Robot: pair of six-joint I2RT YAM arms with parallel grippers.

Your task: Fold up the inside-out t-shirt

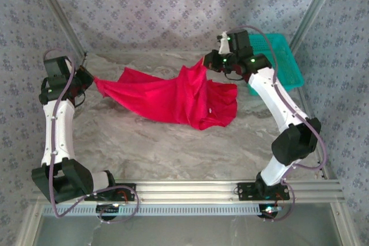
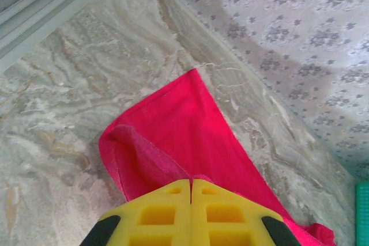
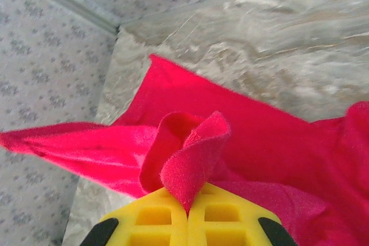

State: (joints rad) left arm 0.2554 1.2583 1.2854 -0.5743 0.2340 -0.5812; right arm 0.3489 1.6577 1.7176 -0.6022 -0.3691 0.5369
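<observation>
Table (image 1: 173, 154), near half: marbled surface, arm bases at its edge. T-shirt (image 1: 167, 99) lies further back, slung between both arms, its middle sagging onto the surface. Left gripper (image 2: 191, 187) is clamped tight on the shirt's left edge. Right gripper (image 3: 187, 203) is pinched closed on a curled hem, raised. Judged: the opposed holds tension the cloth for spreading. Teal basket (image 1: 282, 61) stands far right

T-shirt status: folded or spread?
Not folded. The t-shirt is stretched, rumpled, between the left end effector and right end effector, both shut on its cloth.
</observation>
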